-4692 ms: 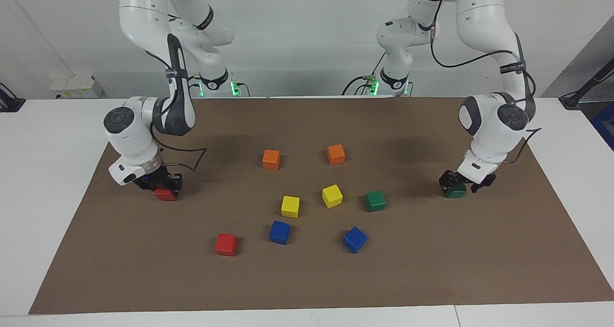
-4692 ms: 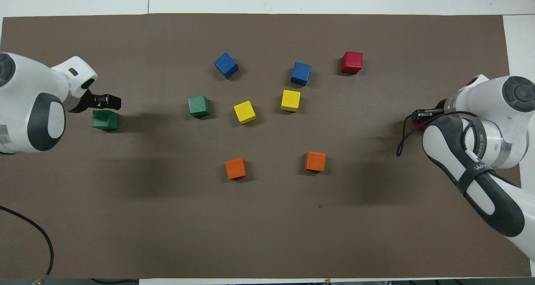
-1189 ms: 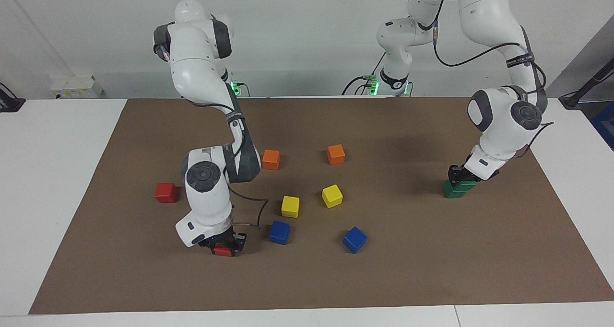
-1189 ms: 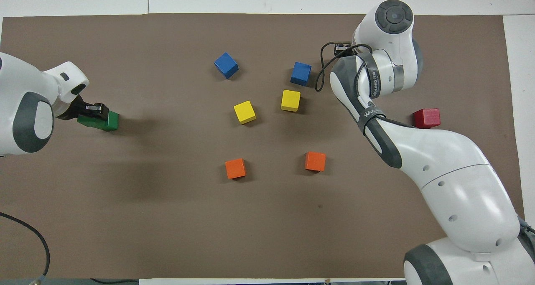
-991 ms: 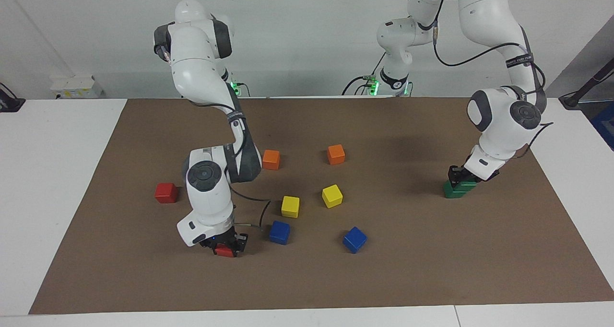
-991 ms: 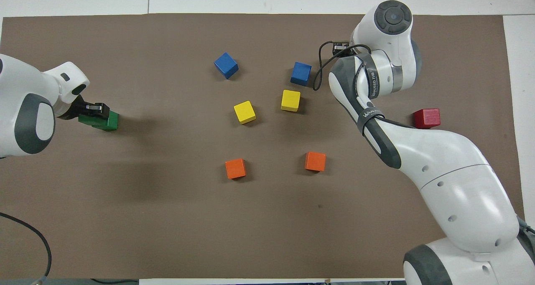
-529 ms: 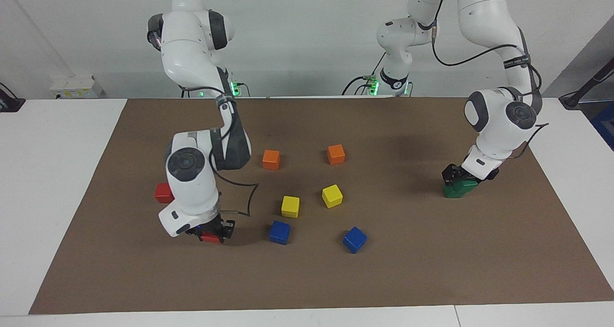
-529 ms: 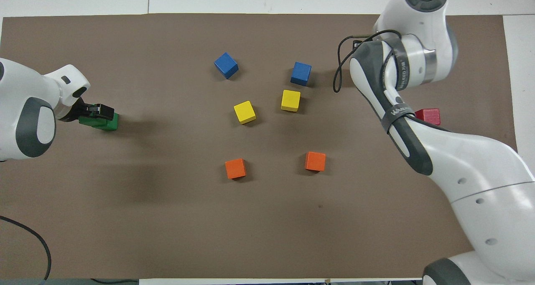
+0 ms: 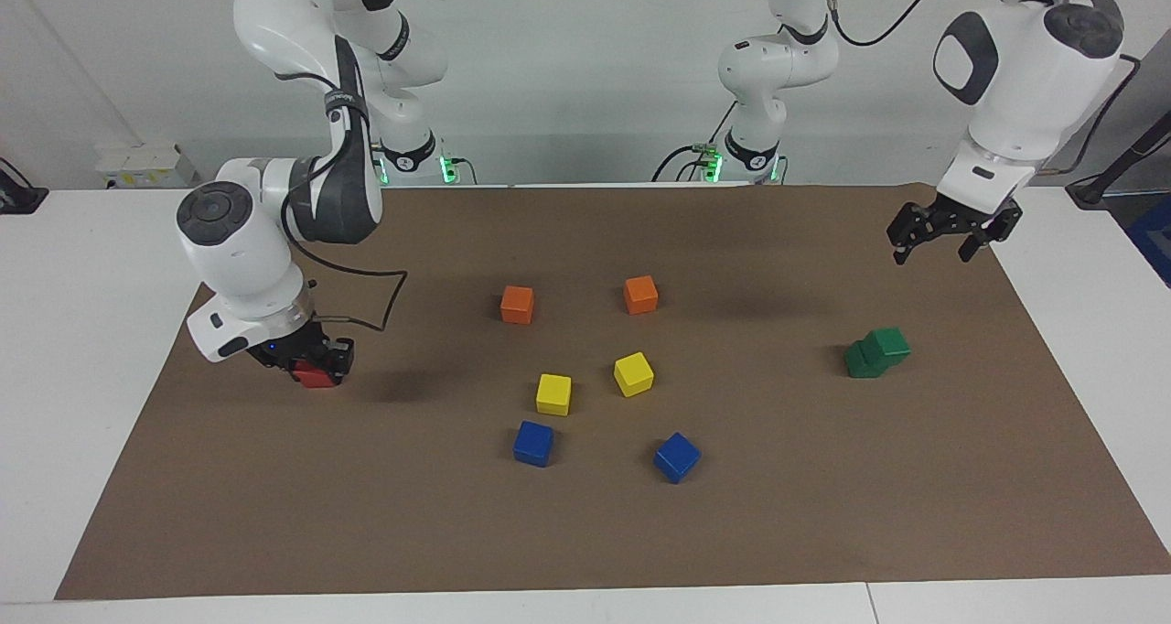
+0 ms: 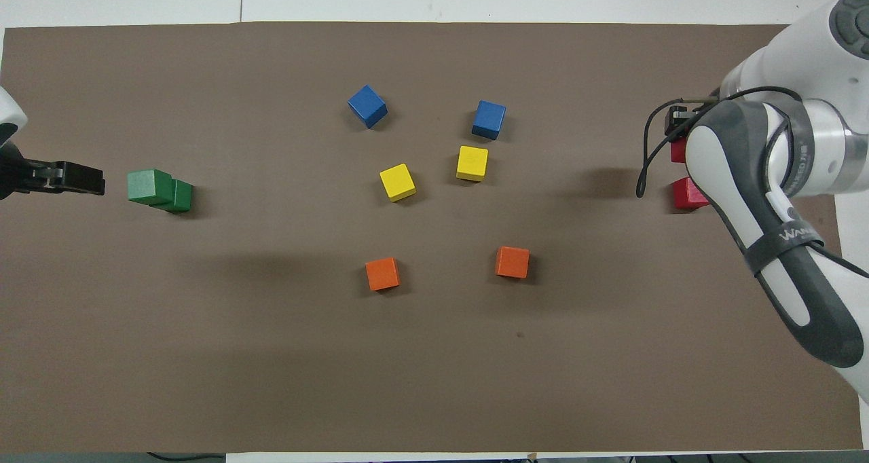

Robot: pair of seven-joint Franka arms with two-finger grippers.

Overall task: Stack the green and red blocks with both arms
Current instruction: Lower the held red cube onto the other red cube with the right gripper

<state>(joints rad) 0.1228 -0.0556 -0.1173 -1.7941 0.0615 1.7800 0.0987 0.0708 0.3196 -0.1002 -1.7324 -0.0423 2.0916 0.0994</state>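
Two dark green blocks form a stack at the left arm's end of the mat; the upper block (image 9: 887, 341) (image 10: 147, 185) sits skewed, overhanging the lower one (image 9: 860, 360) (image 10: 182, 197). My left gripper (image 9: 947, 238) (image 10: 95, 179) is open and empty, raised well above the mat beside the stack. My right gripper (image 9: 309, 360) (image 10: 679, 129) is shut on a red block (image 10: 677, 151), raised and still short of the second red block (image 9: 317, 377) (image 10: 689, 193) at the right arm's end. The facing view does not show whether the two reds touch.
Two orange cubes (image 9: 517, 304) (image 9: 640, 295), two yellow cubes (image 9: 553, 393) (image 9: 633, 373) and two blue cubes (image 9: 533, 443) (image 9: 676, 457) lie spread over the middle of the brown mat (image 9: 823, 514). White table surrounds the mat.
My left gripper let go of the upper green block and rose away. My right gripper carried its red block from beside the blue cube toward the other red block.
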